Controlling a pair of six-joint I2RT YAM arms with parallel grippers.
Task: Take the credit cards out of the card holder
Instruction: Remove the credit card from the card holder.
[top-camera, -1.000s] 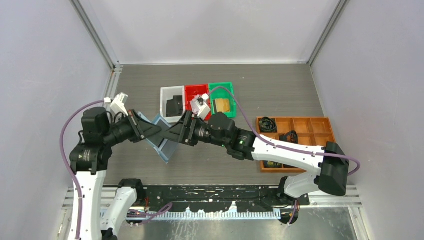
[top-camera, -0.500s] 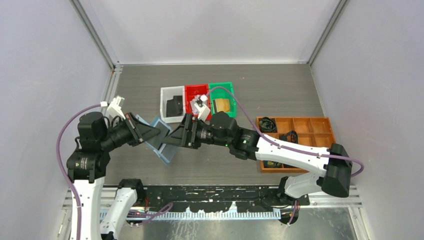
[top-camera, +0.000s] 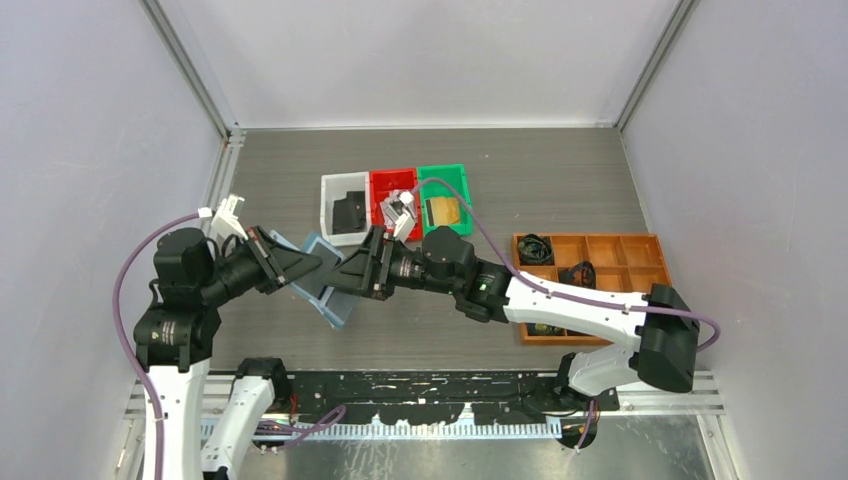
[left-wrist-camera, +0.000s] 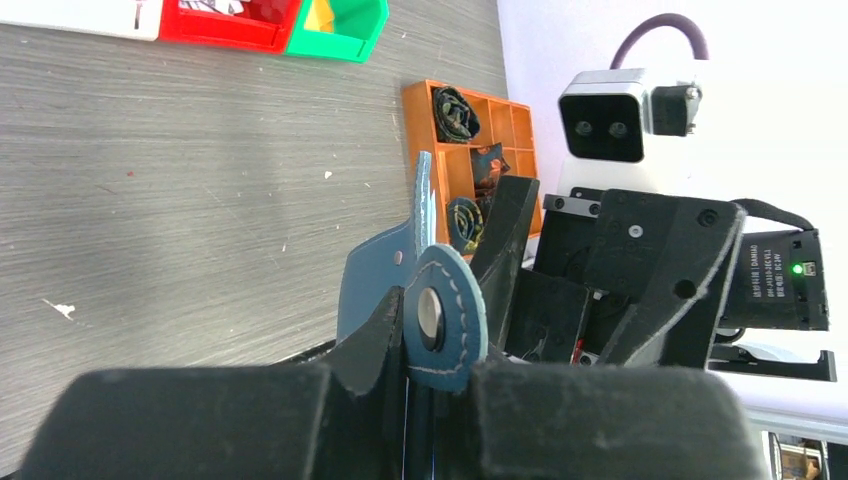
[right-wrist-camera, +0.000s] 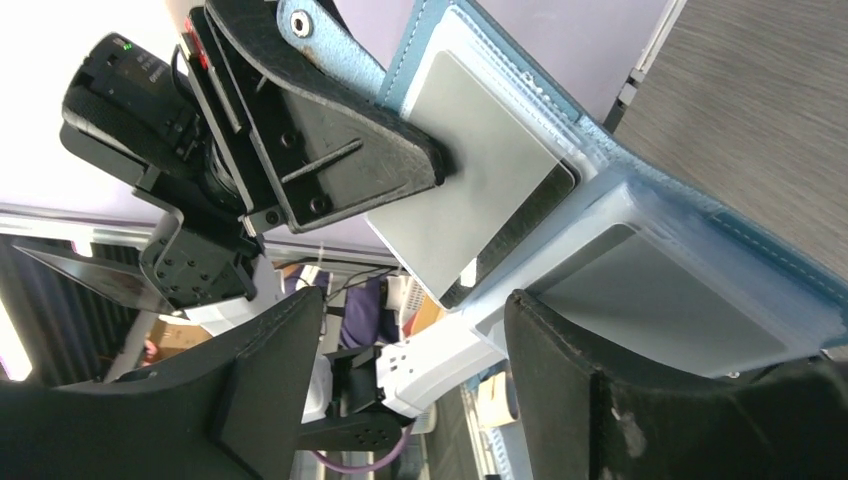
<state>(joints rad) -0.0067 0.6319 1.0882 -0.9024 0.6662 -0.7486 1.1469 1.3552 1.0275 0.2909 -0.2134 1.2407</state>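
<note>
**A:** How does the left gripper (top-camera: 308, 267) stand?

**B:** Pinched down narrow on the card holder (top-camera: 330, 300). Its fingers clamp the edge beside the snap tab (left-wrist-camera: 440, 315) and hold the blue wallet up off the table (top-camera: 560, 180). The wallet is open, with its lighter inside turned toward the other arm.

**A:** And the right gripper (right-wrist-camera: 410, 320)?

**B:** Its jaws stand wide and grip nothing. The lower corner of a silver-grey card (right-wrist-camera: 470, 190) lies in the gap between them. One finger is just beside the wallet's lower flap — whether it touches, I cannot tell.

**A:** Where does that card sit?

**B:** It is partly out of a slot in the upper flap. One dark finger of the left gripper lies against its upper end.

**A:** Any other cards?

**B:** A black card (top-camera: 350, 212) leans in the white bin (top-camera: 328, 205), and a gold card (top-camera: 446, 210) lies in the green bin (top-camera: 443, 172). The red bin (top-camera: 385, 180) stands between those two, partly covered by the right wrist's camera.

**A:** And further out?

**B:** The two grippers meet over the left half of the table, just in front of the bins. An orange tray (top-camera: 605, 250) sits well apart to the right, with coiled black cables (top-camera: 535, 248) in some of its compartments.
</note>
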